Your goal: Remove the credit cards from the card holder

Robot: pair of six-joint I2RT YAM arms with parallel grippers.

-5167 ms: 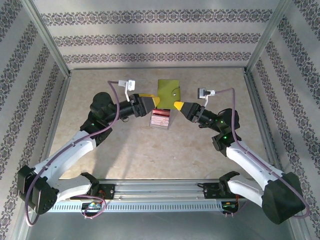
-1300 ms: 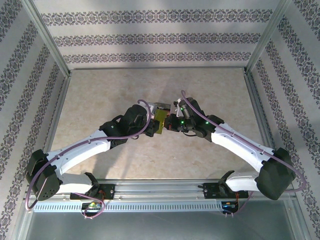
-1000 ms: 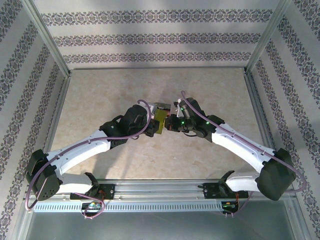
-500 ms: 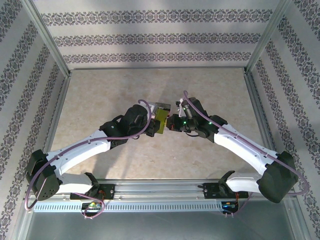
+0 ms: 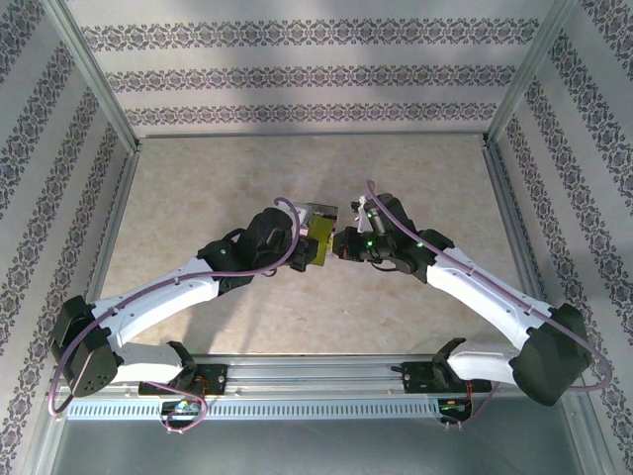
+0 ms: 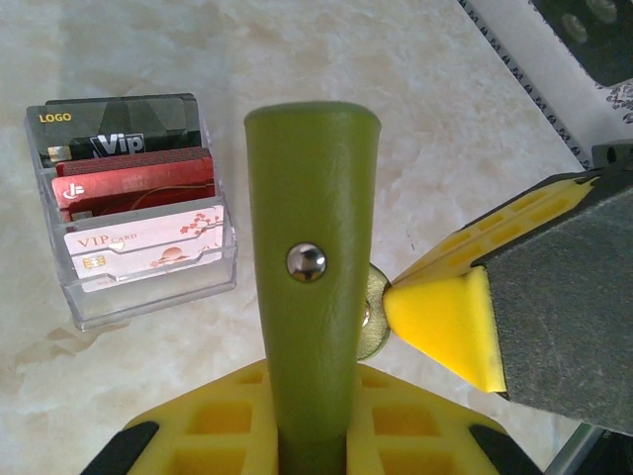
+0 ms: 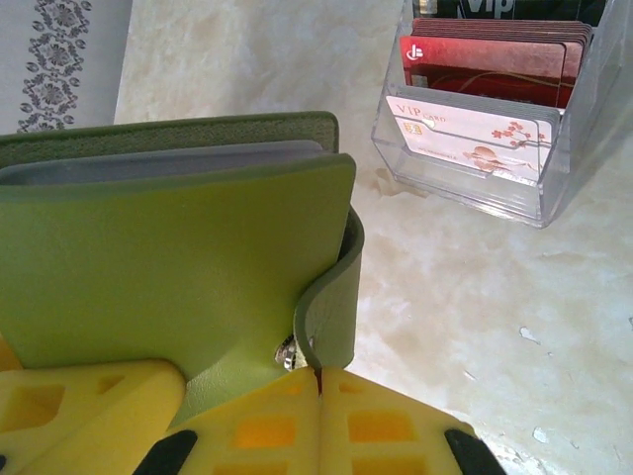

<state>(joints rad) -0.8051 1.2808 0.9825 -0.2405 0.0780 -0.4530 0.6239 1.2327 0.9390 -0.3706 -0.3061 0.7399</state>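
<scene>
Bright, even overhead light, soft shadows (near foreground blurry)

A lab test cell: aluminium frame (image 5: 91,74) and patterned panels (image 5: 307,74) around the arms (image 5: 158,297), marble-look table (image 5: 198,188) beneath.

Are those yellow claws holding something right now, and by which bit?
Yes, both hold the card holder. The right gripper pinches the end of its snap strap, and the left gripper clamps the holder's body across its two faces.
</scene>
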